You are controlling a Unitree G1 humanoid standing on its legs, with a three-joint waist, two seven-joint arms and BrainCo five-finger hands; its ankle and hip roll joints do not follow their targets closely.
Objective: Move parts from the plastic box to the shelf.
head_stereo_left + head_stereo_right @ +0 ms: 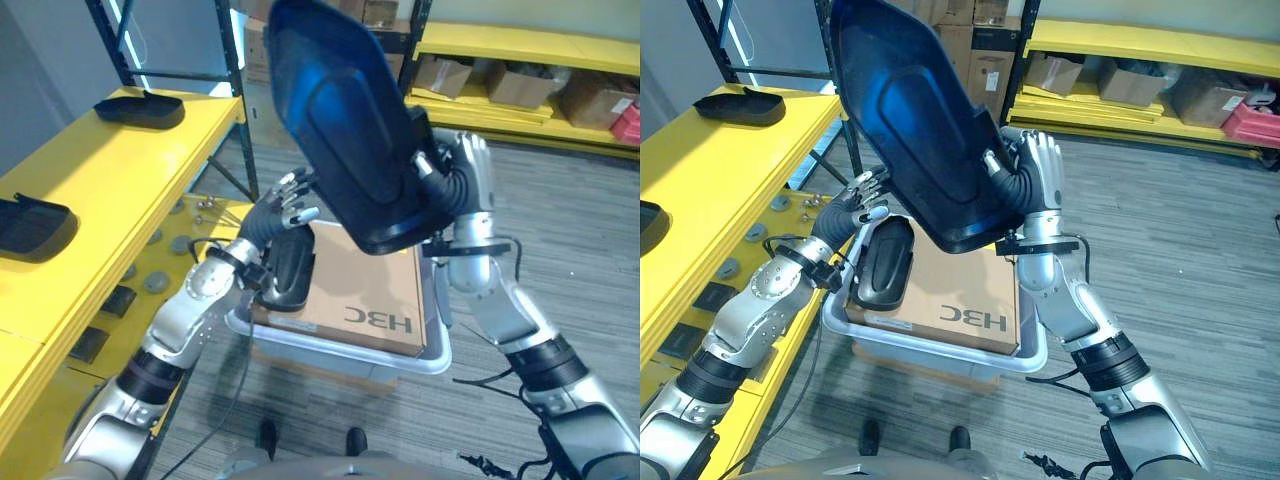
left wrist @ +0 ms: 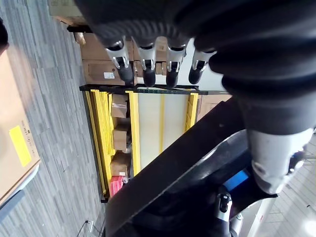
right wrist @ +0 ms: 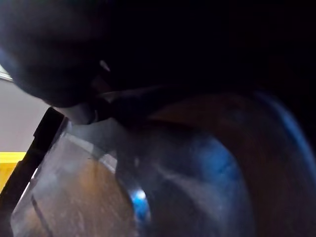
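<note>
My right hand (image 1: 1040,172) is shut on a big glossy black moulded part (image 1: 350,120), holding it tilted high above the grey plastic box (image 1: 420,358). The part also shows close up in the right wrist view (image 3: 207,182). My left hand (image 1: 287,205) hovers open beside the part's lower edge, its fingers (image 2: 148,64) straight and holding nothing. Below it, a smaller black part (image 1: 883,262) lies on the cardboard sheet (image 1: 365,280) at the box's left end. The yellow shelf (image 1: 120,170) runs along the left.
Two black parts (image 1: 142,108) (image 1: 30,226) lie on the yellow shelf. A dark rack upright (image 1: 240,90) stands between shelf and box. Further yellow shelves with cardboard boxes (image 1: 520,80) line the back. Grey floor (image 1: 1200,260) lies to the right.
</note>
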